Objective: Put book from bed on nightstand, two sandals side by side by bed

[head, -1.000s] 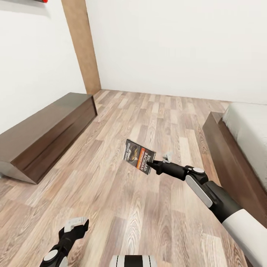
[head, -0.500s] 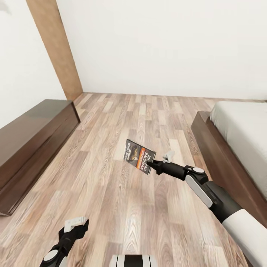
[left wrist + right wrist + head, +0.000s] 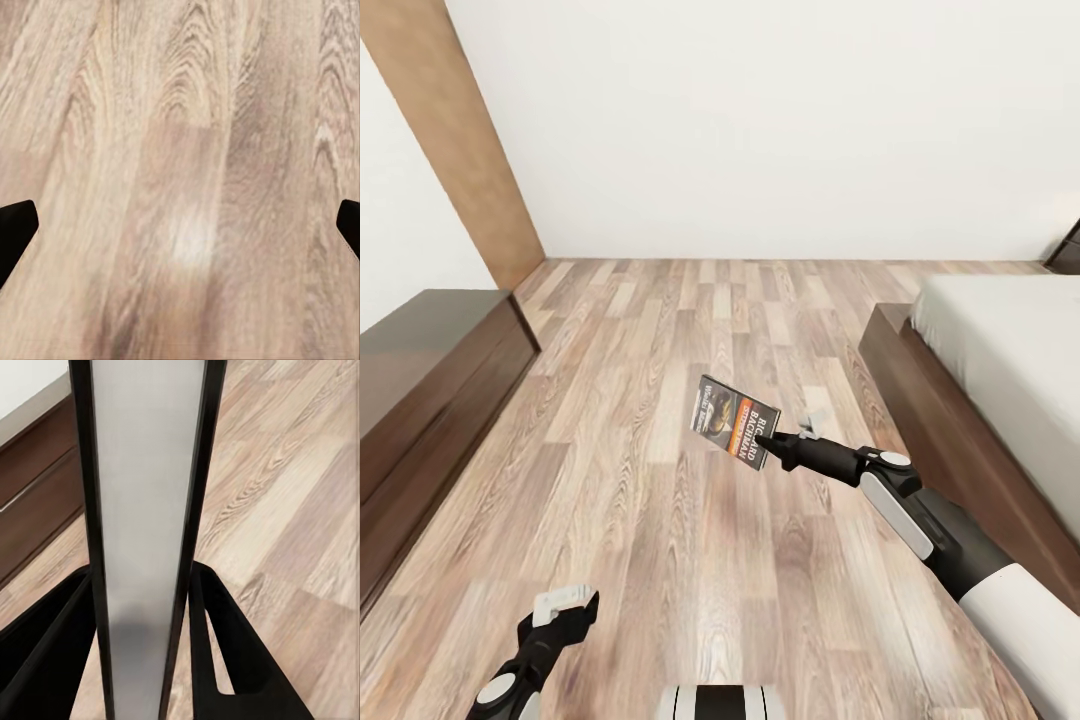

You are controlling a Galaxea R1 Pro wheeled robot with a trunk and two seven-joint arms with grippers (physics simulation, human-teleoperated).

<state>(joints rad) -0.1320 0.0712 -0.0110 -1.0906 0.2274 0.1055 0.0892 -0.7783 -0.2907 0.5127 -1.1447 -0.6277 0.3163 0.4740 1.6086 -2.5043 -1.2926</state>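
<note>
Brown wood-plank floor [image 3: 690, 520] runs from the foreground to the white back wall, bare across its open middle. On it at the right stands the bed [image 3: 1000, 370], its pale mattress resting on a dark brown frame. Along the left wall a long dark brown low bench [image 3: 420, 380] sits directly on the planks.

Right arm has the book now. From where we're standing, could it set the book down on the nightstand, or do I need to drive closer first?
Probably not yet. The right gripper holds the book out over open floor, while the dark corner that may be the nightstand sits far beyond the bed. Drive closer first.
</note>
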